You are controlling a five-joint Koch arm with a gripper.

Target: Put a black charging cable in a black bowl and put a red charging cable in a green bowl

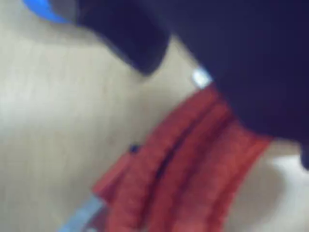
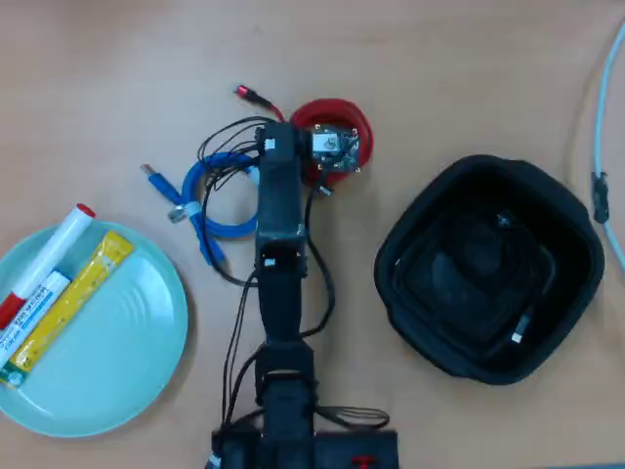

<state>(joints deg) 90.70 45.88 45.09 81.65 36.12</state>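
Observation:
The red charging cable (image 2: 337,112) lies coiled on the wooden table in the overhead view, its plug tail pointing up left. In the blurred wrist view its red strands (image 1: 193,164) fill the lower middle, with the white tie above them. My gripper (image 2: 335,147) hangs over the coil's left edge. In the wrist view the gripper (image 1: 186,72) shows two dark jaws apart, the right one over the red strands. The black bowl (image 2: 410,234) stands to the right. The black charging cable (image 2: 516,332) lies inside it; only a silver plug tip is plain. The green bowl (image 2: 127,342) is at lower left.
A blue coiled cable (image 2: 220,195) lies just left of the arm and shows as a blue patch (image 1: 41,7) in the wrist view. A red-capped marker (image 2: 44,264) and a yellow packet (image 2: 73,298) lie in the green bowl. A pale cable (image 2: 598,117) runs along the right edge.

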